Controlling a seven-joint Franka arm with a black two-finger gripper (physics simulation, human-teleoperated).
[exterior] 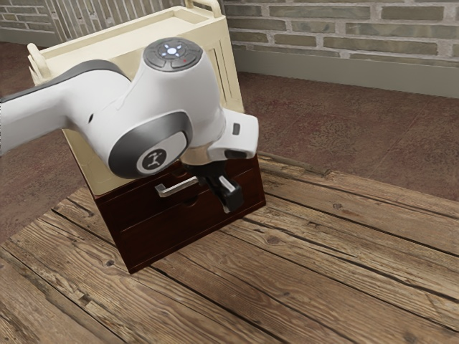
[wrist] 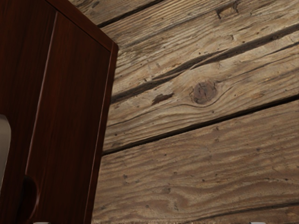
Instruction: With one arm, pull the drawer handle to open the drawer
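Open room stretches above the wooden planks (exterior: 323, 265) before the dark cabinet (exterior: 161, 240), leaving the black gripper (exterior: 224, 195) a way outward from its front. Inward, that upright front bars passage, while the metal handle (exterior: 176, 188) juts out near the gripper, toward the exterior view's left. Higher up, the white arm (exterior: 39, 118) takes up space beside and over the cream upper section (exterior: 90, 161).

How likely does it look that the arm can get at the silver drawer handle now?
Probably yes: the gripper is close, just to the exterior view's right of the handle, with nothing visible standing between them.
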